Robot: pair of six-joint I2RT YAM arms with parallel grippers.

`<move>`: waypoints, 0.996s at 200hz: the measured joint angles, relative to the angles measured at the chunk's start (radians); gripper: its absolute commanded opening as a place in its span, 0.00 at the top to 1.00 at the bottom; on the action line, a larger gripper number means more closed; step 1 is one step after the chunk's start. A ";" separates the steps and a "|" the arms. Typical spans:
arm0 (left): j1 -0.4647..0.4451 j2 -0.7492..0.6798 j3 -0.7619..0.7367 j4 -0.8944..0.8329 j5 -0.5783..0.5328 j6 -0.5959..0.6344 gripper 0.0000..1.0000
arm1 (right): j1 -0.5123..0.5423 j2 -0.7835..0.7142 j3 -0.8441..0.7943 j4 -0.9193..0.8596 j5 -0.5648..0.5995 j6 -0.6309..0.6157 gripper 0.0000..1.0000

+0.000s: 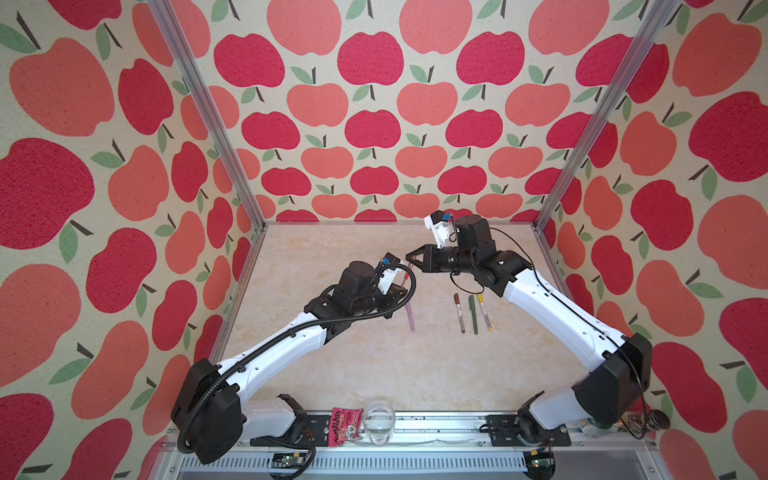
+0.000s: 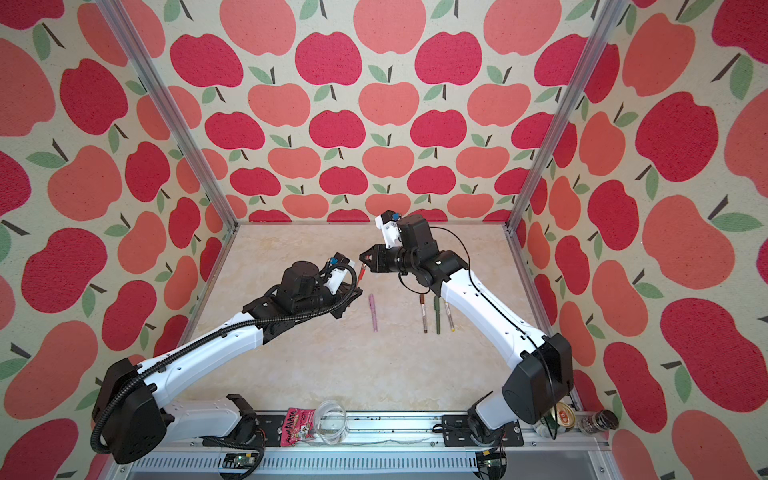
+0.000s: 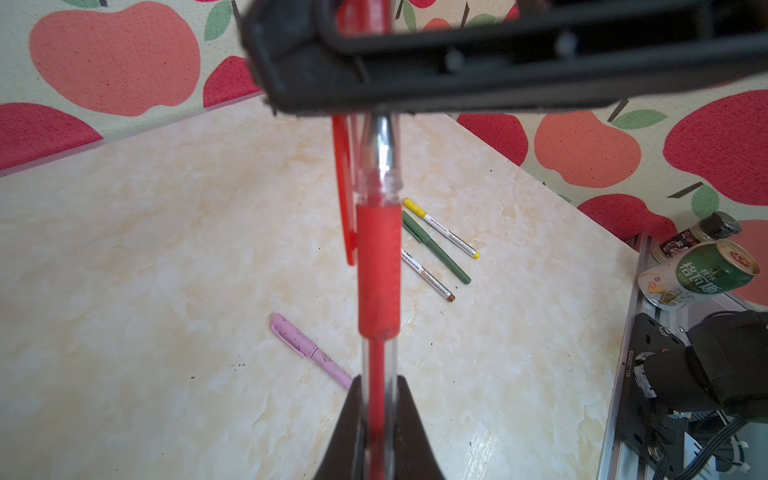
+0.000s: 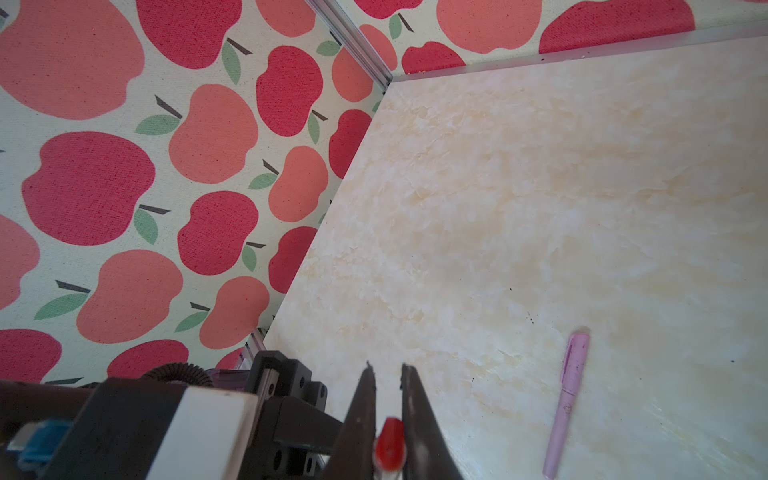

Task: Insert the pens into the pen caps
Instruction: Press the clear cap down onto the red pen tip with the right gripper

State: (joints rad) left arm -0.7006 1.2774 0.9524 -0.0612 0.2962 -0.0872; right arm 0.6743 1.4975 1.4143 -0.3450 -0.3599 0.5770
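Nearest me, four capped pens lie on the table: the lilac-pink pen apart on the left, then the brown-capped pen, dark green pen and yellow-capped pen side by side. Beyond them my left pincer pinches the red pen in the air. My right pincer clamps the red cap over its tip.

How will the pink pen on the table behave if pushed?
The pink pen looks slim and plastic, so probably light and stiff. Its round barrel may roll, though its clip should check that. The smooth table could let it skid.
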 measured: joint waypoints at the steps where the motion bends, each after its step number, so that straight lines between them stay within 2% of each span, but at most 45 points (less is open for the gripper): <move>1: 0.000 0.000 0.001 0.000 0.000 0.000 1.00 | 0.000 0.000 0.000 0.002 0.000 0.000 0.98; 199: 0.057 0.157 0.174 -0.072 0.051 -0.003 1.00 | 0.005 -0.032 -0.175 0.323 0.163 0.077 1.00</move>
State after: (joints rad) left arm -0.6434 1.4345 1.1263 -0.1329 0.3477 -0.0906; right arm 0.6788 1.4658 1.2396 -0.0216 -0.1970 0.6544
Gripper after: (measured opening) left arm 0.115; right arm 0.125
